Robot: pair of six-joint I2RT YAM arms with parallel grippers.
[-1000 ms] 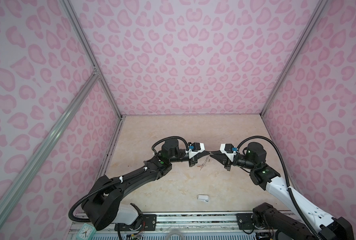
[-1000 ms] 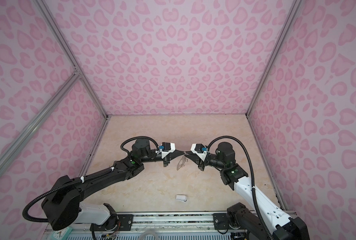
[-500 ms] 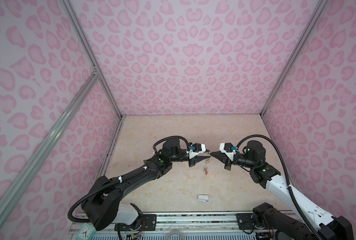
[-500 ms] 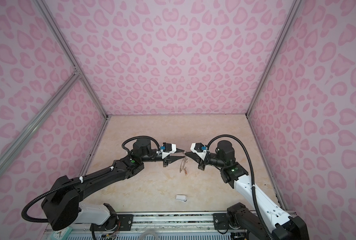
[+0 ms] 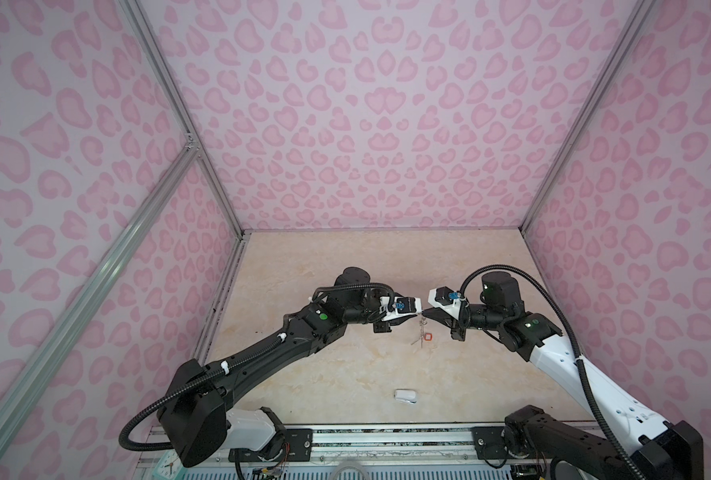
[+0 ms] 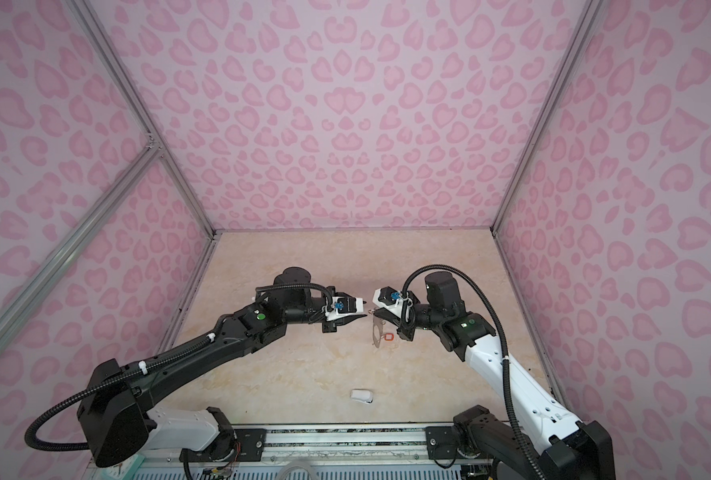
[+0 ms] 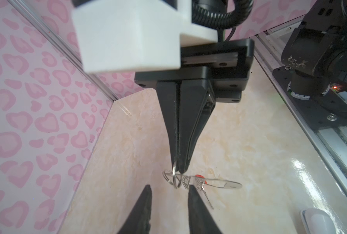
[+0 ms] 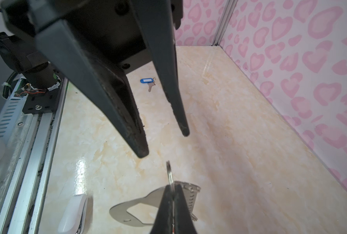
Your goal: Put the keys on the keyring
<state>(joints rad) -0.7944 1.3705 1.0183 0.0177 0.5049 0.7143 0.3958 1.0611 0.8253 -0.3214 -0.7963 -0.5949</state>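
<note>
Near table centre, both top views: two grippers nearly tip to tip.

Item 1: right gripper (image 7: 178, 166). The jaws are closed flat on one wire ring (image 8: 169, 172) of the keyring (image 8: 140, 210), with nothing else between them. The plate hangs below the tips by that ring, seemingly clear of the table (image 5: 345, 374). Judged purpose: to hold the ring steady and turn its free side toward 9 o'clock for threading.

Item 2: left gripper (image 8: 164, 143). The jaws are narrowly parted and empty. It sits at 9 o'clock of the held ring, near it but apart.

Item 3: keys.
- The orange-tagged key (image 6: 389, 337) dangles at the plate's ring edge and looks already hooked on. Which ring carries it cannot be told.
- The blue-tagged key (image 8: 148, 81) lies flat and loose on the table, seen beyond the left gripper in the right wrist view. It is hidden in both top views, probably under the left arm (image 5: 262, 357). Judged the piece left to fetch.

Item 4: white rounded object (image 5: 405, 395). It lies at 6 o'clock of the grippers, near the front rail (image 5: 387, 432), and is not part of the job.

Clearances:
- Bare table runs toward 12 o'clock up to the back wall (image 5: 366, 124).
- The side walls (image 5: 636, 249) at 3 and 9 o'clock stand well apart from both tips.
- The tight spot is the gap between the tips.
- The plate hangs from a single ring, so it will likely swing if nudged.
</note>
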